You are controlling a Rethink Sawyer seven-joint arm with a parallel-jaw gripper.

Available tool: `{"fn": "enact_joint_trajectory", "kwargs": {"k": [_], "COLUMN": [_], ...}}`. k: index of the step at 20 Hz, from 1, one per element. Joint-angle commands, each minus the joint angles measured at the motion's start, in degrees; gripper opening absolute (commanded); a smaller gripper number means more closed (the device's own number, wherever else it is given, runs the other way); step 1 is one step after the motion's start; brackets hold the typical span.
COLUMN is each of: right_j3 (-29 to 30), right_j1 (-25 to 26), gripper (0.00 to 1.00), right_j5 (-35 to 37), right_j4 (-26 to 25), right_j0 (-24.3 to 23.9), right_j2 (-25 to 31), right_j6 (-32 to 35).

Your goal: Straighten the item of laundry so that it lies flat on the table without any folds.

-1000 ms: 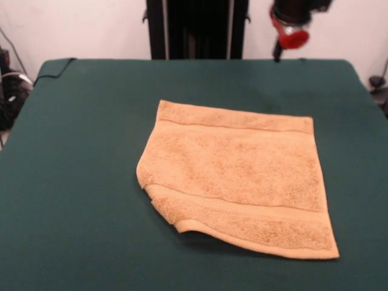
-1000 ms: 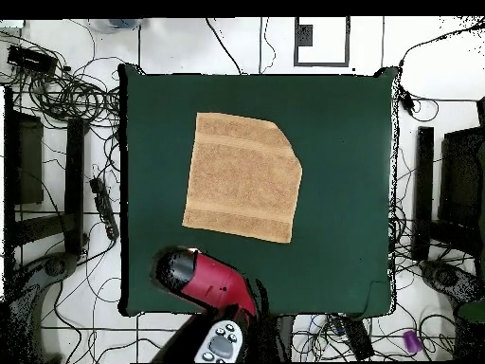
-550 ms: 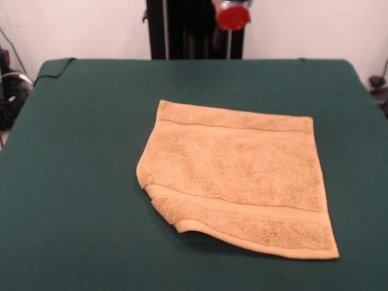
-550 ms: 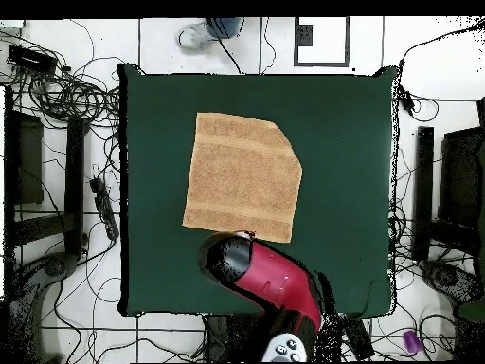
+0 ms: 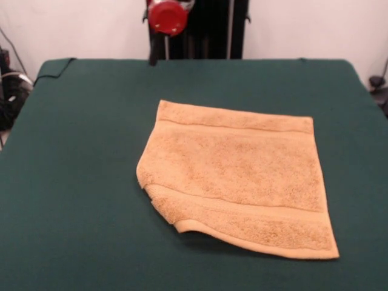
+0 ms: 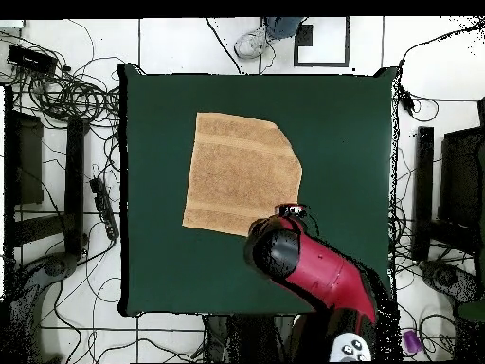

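The towel (image 5: 236, 179) lies out on the green table (image 5: 73, 182), a little right of the middle as seen from the front and nearer the front edge than the far one. Most of it is spread flat, with a border band running along its far edge and another along its near edge. The one fault is the near-left corner (image 5: 159, 200): it looks tucked in or folded under, so the outline is cut off slantwise there, and a lip of cloth stands slightly proud of the table. From overhead the same clipped corner shows at the towel's (image 6: 242, 175) upper right. I see no tag from here.

The risk, to my eye, is in how that corner gets freed. A pinch taken too deep could catch both layers and drag the whole towel across the cloth instead of opening the fold. A pull in the wrong direction could raise new wrinkles in the part that is already flat.

The arm (image 6: 313, 270) hangs high over the table. From overhead its red and black body covers the towel's corner nearest the robot. From the front only the red end of the gripper (image 5: 167, 17) shows, at the top edge above the far left of the towel, well clear of the cloth. I cannot tell whether its fingers are spread or closed; it appears to carry nothing. A person's shoe (image 6: 251, 41) shows beyond the table's edge in the overhead view.
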Motion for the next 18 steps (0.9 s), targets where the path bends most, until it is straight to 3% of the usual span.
{"fn": "enact_joint_trajectory", "kwargs": {"k": [1, 5, 8, 11, 18], "right_j3": [-0.92, -1.05, -2.65, -2.66, -3.06], "right_j1": [4.17, 5.42, 7.87, 11.05, 17.52], "gripper": [0.00, 0.00, 0.00, 0.00, 0.00], "right_j5": [-12.49, -14.35, -9.09, -6.31, -10.71], "right_j4": [-5.28, -5.61, -4.95, -1.97, 5.64], "right_j0": [-2.17, -1.56, 1.19, 3.69, 8.40], "right_j2": [12.46, 12.54, 9.26, 7.77, 6.94], "right_j6": [0.29, 2.15, 1.26, 4.33, 10.88]}}
